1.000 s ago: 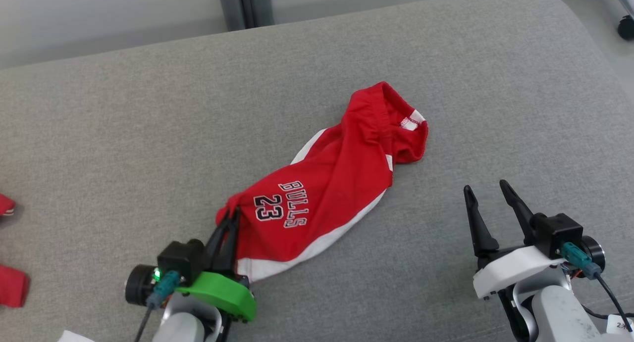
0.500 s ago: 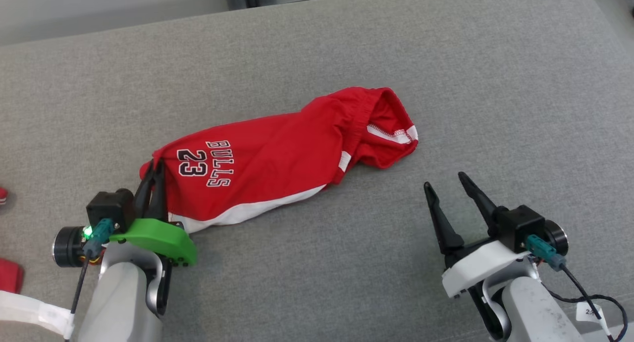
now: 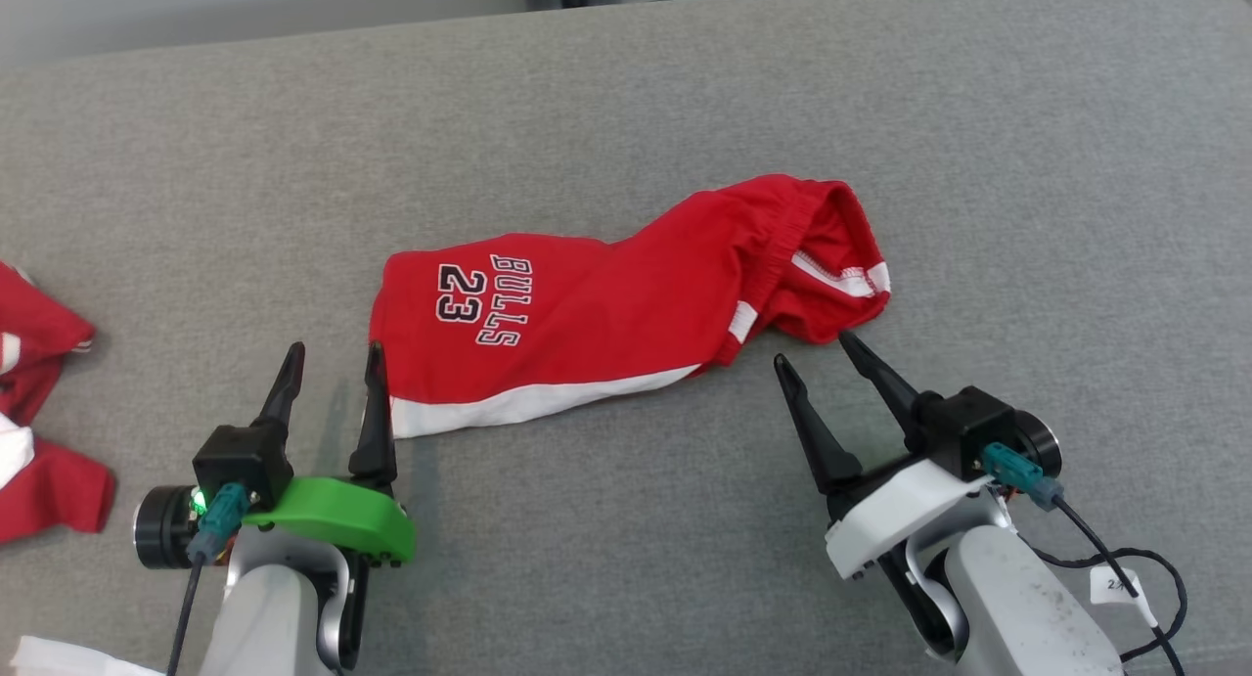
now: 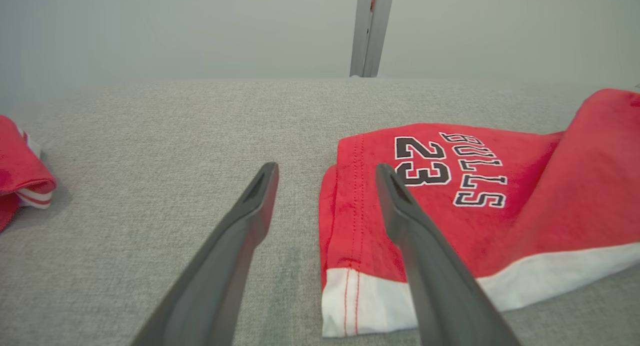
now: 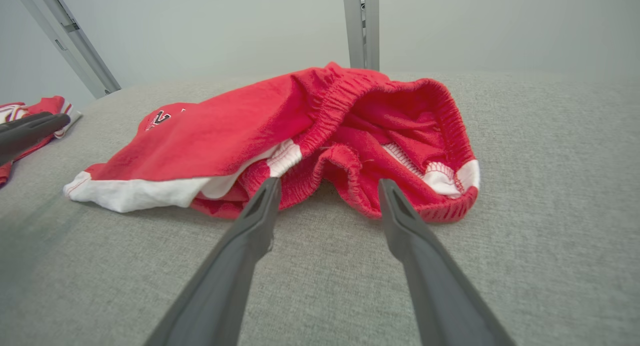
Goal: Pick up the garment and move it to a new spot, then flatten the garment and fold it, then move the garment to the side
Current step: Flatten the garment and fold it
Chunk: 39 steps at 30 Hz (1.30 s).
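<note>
Shorts (image 3: 587, 314) lengthwise left-right, waistband (image 3: 794, 228) rightward

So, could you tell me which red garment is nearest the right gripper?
The shorts printed BULLS 23; their waistband lies just beyond the right gripper. The other garment sits far left.

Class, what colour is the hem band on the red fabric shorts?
White hem band on red fabric shorts; clearest in left wrist view.

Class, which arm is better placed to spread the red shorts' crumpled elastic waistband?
Right: the open right gripper points at the crumpled waistband; the open left gripper sits at the opposite hem.
</note>
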Tool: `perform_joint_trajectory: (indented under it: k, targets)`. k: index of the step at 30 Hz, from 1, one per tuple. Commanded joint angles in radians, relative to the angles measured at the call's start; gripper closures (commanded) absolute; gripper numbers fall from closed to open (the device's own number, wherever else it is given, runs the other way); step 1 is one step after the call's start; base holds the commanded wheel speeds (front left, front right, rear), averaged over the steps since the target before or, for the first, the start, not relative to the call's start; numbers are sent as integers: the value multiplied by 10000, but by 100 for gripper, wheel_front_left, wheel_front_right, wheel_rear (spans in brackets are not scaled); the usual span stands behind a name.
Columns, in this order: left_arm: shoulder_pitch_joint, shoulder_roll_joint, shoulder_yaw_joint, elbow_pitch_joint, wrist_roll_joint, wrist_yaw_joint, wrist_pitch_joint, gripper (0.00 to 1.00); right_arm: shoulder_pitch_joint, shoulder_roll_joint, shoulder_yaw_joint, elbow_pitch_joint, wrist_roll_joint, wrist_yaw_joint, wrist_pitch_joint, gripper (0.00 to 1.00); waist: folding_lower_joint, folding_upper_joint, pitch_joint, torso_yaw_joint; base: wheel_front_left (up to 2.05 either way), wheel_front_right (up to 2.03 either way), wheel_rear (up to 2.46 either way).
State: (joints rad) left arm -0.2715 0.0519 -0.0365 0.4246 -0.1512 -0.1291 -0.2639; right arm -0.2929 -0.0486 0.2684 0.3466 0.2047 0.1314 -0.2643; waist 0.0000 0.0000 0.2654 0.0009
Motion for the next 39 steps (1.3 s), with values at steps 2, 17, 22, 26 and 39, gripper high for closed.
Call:
perform_joint_trajectory:
  k: [2, 17, 22, 26, 39]
  targets:
    - [273, 7, -162, -217, -119, -23, -9, 0, -258, -42, -49, 183, -48, -14, -4, 0, 0, 0, 5, 593, 0, 0, 0]
    - [330, -1, -732, -577, -679, -24, -9, 0, -977, -45, -475, 1224, 80, -14, -2, 56, 0, 0, 413, 1611, 0, 0, 0]
    - [541, -1, -795, -596, -725, -24, -9, 0, -710, -47, -612, 1044, 249, -14, -2, 52, 0, 0, 384, 1500, 0, 0, 0]
    - [593, -2, -899, -631, -703, -25, -9, 0, -594, -48, -740, 874, 388, -14, -4, 44, 0, 0, 365, 1396, 0, 0, 0]
    - [439, -1, -951, -492, -720, -25, -9, 0, -1001, -44, -586, 1051, 692, -14, -3, 100, 0, 0, 408, 1429, 0, 0, 0]
